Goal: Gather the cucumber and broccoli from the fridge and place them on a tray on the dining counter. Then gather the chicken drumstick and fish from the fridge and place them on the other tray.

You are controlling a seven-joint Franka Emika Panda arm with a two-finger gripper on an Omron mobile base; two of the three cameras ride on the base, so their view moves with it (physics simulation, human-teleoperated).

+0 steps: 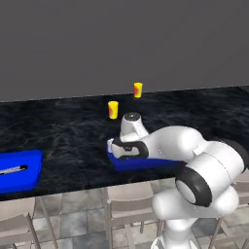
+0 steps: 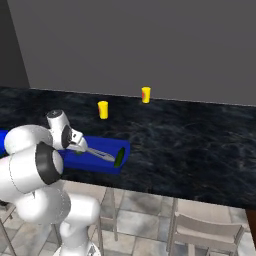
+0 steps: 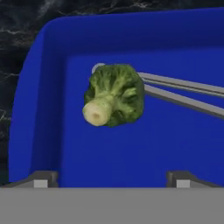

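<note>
A white robot arm reaches over the black marbled desk (image 2: 200, 150), its gripper (image 3: 111, 177) poised above a blue tray (image 3: 39, 109) with jaws spread wide and holding nothing. In the hand view the broccoli (image 3: 114, 94) lies inside the tray near a corner, apart from both finger tips, its pale cut stem turned toward the camera and slightly to the picture's left, the green floret head behind it. It rests against the end of thin grey tongs (image 3: 183, 92), whose two arms run off to the picture's right. In the right base view the cucumber (image 2: 119, 157) lies at the tray's far end from the arm, its long axis running roughly across the tray's width. Two yellow cups (image 2: 103, 110) stand farther back on the desk. A second blue tray (image 1: 19, 170) sits well apart in the left base view.
</note>
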